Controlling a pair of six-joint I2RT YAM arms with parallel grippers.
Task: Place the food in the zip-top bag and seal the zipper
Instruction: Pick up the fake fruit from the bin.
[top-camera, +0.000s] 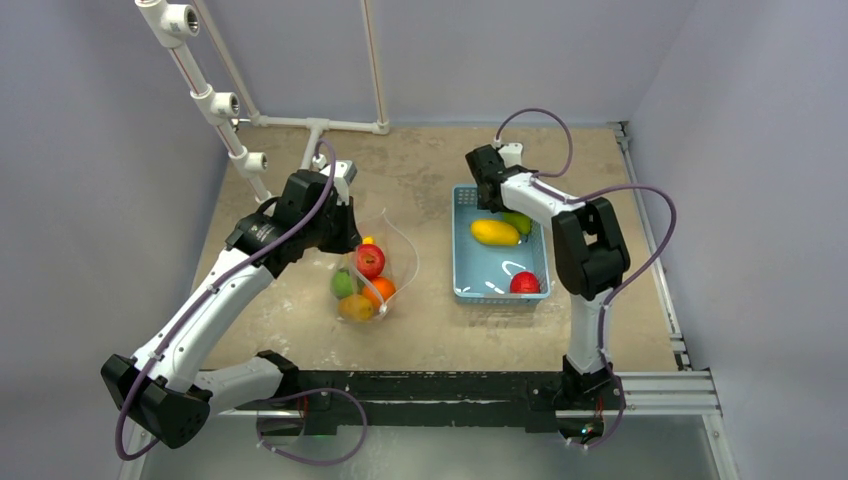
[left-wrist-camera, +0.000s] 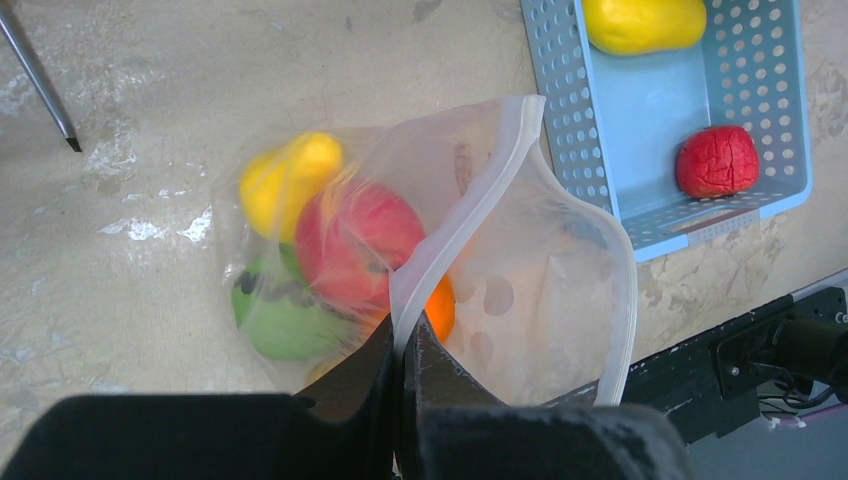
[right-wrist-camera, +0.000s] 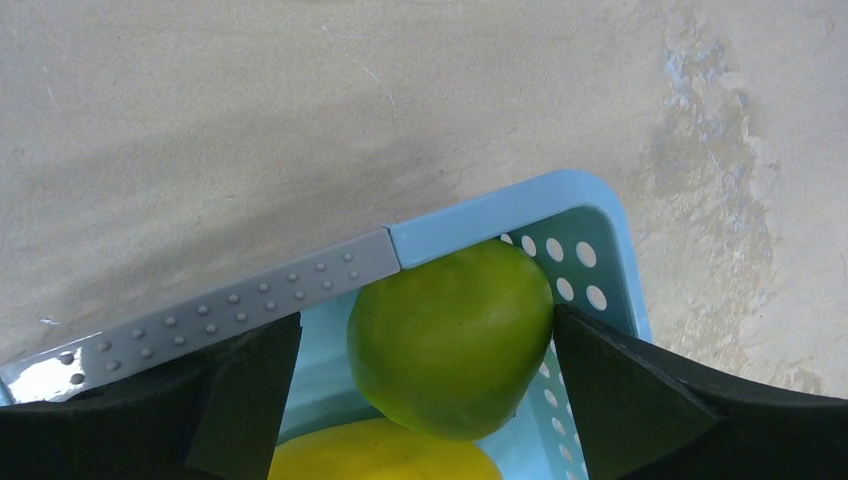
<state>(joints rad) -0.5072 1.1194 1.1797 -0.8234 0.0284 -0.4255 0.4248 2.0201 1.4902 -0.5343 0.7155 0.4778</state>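
My right gripper (right-wrist-camera: 425, 372) is spread wide, with the green fruit (right-wrist-camera: 452, 320) right between its fingers in the basket (right-wrist-camera: 500, 215) corner. I'd sink lower, clear of the rim, then squeeze. My left gripper (left-wrist-camera: 400, 365) pinches the zip-top bag (left-wrist-camera: 545, 300) mouth open.

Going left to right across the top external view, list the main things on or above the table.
white pipe with tee fittings → zip-top bag holding fruit → light-blue basket → right arm's black elbow. Both grippers are left out because they overlap the bag and the basket.
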